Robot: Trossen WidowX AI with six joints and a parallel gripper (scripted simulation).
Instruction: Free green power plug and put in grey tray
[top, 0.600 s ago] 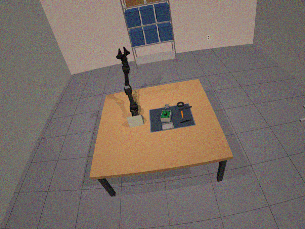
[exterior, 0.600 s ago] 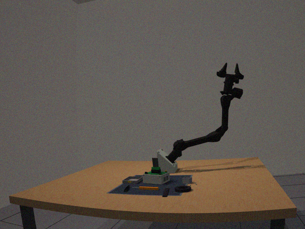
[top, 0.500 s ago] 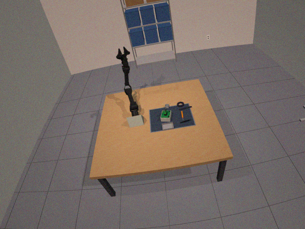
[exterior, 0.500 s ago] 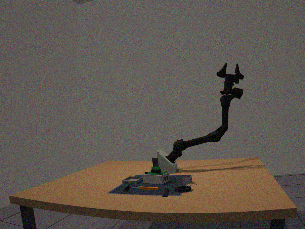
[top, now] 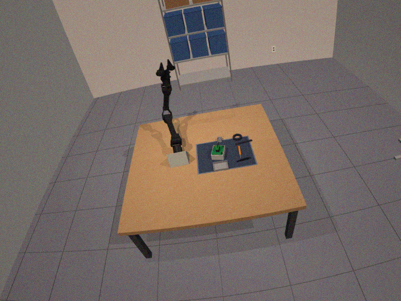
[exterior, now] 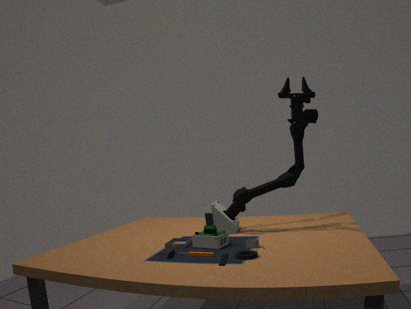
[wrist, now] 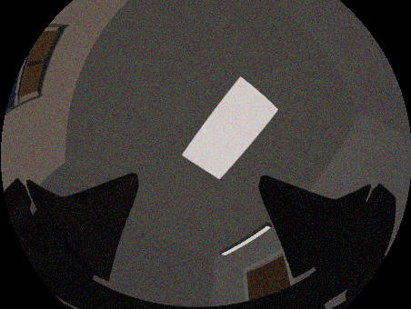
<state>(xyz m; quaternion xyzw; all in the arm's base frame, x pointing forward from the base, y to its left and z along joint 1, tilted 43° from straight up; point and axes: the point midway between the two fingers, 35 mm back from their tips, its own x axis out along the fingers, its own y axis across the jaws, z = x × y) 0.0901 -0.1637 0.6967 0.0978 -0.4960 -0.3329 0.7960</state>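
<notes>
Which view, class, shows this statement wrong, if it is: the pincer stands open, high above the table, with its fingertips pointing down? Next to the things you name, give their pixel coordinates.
The fingertips' direction is wrong: in the exterior view they point up. The rest holds: the pincer (top: pixel 164 61) (exterior: pixel 295 78) (wrist: pixel 198 183) stands open, high above the table (top: pixel 207 197) (exterior: pixel 282 262).

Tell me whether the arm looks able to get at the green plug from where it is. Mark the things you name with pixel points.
Probably yes, but only after swinging back down: the open gripper (top: pixel 165 64) (exterior: pixel 295 83) (wrist: pixel 198 183) points upward, well away from the green plug (exterior: pixel 209 227). Nothing visible covers the plug from above.
</notes>
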